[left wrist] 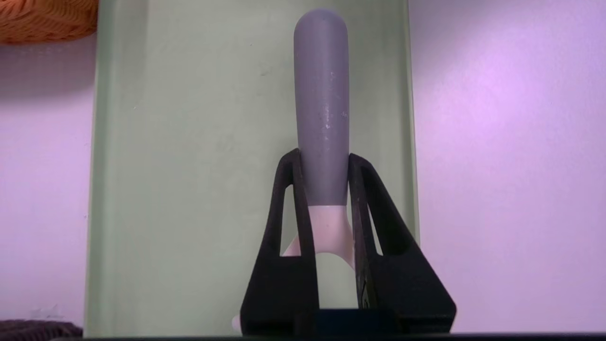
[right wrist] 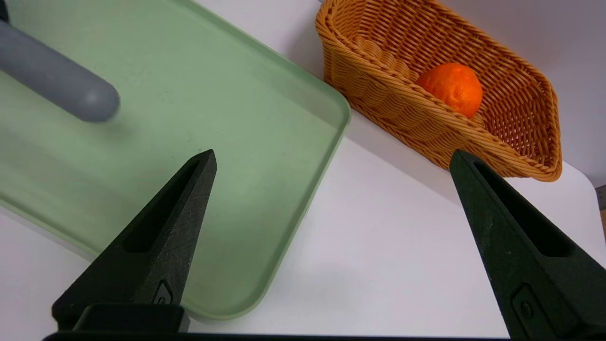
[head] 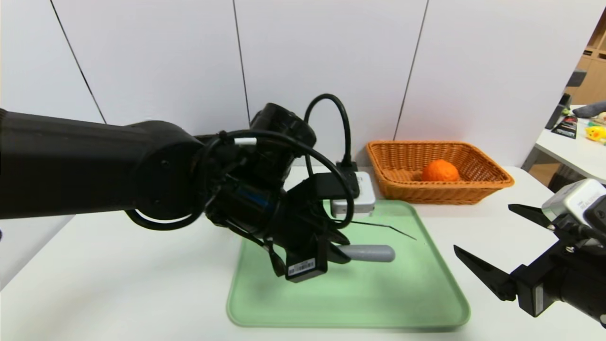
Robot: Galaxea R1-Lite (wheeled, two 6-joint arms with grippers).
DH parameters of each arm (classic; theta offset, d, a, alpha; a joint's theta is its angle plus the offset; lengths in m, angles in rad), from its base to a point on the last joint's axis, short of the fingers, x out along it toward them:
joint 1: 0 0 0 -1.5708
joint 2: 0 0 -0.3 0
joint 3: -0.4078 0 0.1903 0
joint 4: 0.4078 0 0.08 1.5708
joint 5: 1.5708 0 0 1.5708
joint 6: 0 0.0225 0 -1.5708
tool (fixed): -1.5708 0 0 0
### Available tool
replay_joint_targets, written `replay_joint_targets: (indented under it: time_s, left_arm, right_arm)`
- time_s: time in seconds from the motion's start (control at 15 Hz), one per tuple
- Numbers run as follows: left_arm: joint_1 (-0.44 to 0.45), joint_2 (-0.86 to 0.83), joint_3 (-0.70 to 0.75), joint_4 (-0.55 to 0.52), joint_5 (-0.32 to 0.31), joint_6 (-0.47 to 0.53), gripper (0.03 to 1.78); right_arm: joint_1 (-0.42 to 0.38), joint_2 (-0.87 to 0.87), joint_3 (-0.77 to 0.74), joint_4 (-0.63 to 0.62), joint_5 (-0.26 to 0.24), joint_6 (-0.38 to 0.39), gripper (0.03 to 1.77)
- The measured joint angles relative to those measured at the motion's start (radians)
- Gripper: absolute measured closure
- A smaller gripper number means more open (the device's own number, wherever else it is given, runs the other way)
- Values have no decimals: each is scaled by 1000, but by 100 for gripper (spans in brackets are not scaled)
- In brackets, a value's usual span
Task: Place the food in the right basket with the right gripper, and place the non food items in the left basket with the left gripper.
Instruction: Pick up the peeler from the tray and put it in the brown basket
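Note:
My left gripper (head: 338, 247) is over the green tray (head: 426, 303), shut on the white Y-shaped peeler (left wrist: 326, 222) where the white neck meets the grey handle (head: 369, 253). The handle (left wrist: 322, 94) sticks out past the fingertips, and its soft shadow suggests it hangs a little above the tray. The orange fruit (head: 440, 171) lies inside the orange-tan right basket (head: 492, 182) at the back right. My right gripper (head: 485, 227) hovers open and empty over the table right of the tray (right wrist: 265, 142), short of that basket (right wrist: 378, 94). A dark woven basket corner (left wrist: 28, 327) shows only in the left wrist view.
The white table (head: 118, 284) carries the tray in the middle. A white wall stands close behind the baskets. My left arm (head: 94, 166) reaches across from the left and hides the table's back left. Another table with clutter (head: 582, 137) stands far right.

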Motion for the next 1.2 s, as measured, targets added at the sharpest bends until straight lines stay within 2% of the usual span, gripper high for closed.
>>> replay_joint_targets:
  time_s: [0.2,0.47,0.6,1.2]
  left_arm:
    - [77,-42,-21,80,-16,90,156]
    - [174,-67,-152,263,-45,183,156]
    - [217,-67,-202,323,-46,227,156]
    - [387,-5,-391,427,-46,393,156]
  right_arm:
    - [0,0,0,0,1,-3,11]
    - [1,3,3,0,1,-6,11]
    - [1,5,3,0,2,-13,11]
    - [1,16,4,0,0,-17,11]
